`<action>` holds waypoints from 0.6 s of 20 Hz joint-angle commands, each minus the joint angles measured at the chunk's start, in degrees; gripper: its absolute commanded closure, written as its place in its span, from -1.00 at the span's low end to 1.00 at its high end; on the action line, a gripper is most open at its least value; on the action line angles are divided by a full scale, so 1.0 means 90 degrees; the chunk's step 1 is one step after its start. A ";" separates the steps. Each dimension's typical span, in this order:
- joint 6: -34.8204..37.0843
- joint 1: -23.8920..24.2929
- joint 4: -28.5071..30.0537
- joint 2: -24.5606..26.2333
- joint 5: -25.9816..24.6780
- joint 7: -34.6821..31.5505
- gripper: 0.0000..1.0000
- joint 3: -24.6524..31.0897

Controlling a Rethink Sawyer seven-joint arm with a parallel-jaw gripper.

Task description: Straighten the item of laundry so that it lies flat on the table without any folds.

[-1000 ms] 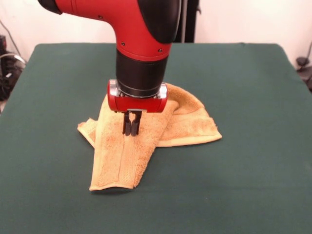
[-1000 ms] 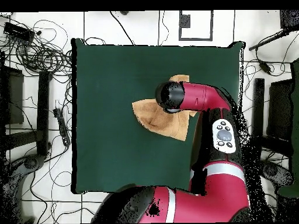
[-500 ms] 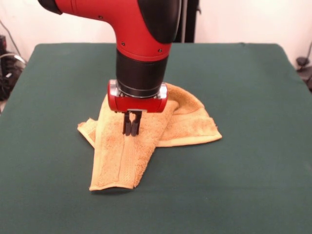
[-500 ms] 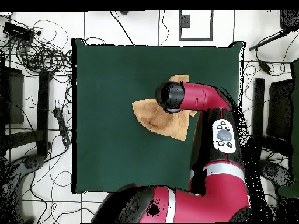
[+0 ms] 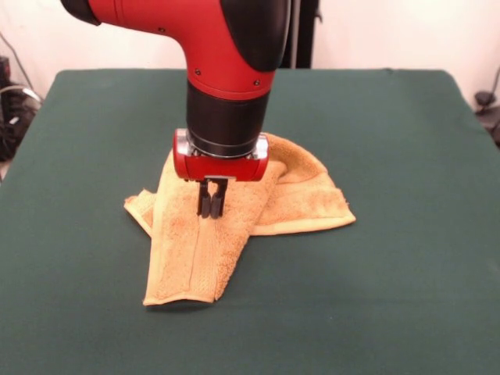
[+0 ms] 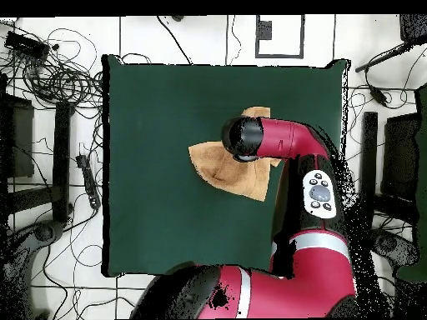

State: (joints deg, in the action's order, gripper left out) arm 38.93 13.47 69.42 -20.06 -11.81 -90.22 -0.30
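towel (image 5: 234,211) lying mid-table (image 5: 406,273), folded over itself in layers | gripper (image 5: 211,209) pressing down on its top flap, jaws closed together, seemingly pinching a ridge of cloth | progress: early, flattening still remaining; every fold needing opening

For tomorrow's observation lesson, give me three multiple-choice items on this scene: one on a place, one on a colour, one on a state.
1. Where is the gripper?
A. above the towel
B. off the table
C. at a table corner

2. What colour is the table?
A. white
B. dark green
C. blue

3. How does the towel lie?
A. flat
B. rolled up
C. folded over itself

Answers: 1 A, the fingertips sit over the cloth, jaws together. 2 B, green cloth covers the table. 3 C, one flap lies across the rest of the towel.
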 commanded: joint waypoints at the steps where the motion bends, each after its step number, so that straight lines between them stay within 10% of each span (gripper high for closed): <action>1: -0.0288 -0.0154 0.0599 0.0216 0.0184 -0.0711 1.00 0.0659; 12: -0.0302 -0.0155 0.0589 0.0228 0.0169 -0.0688 1.00 0.0666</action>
State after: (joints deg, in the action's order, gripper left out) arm 38.93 13.47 69.42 -20.06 -11.80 -90.22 -0.30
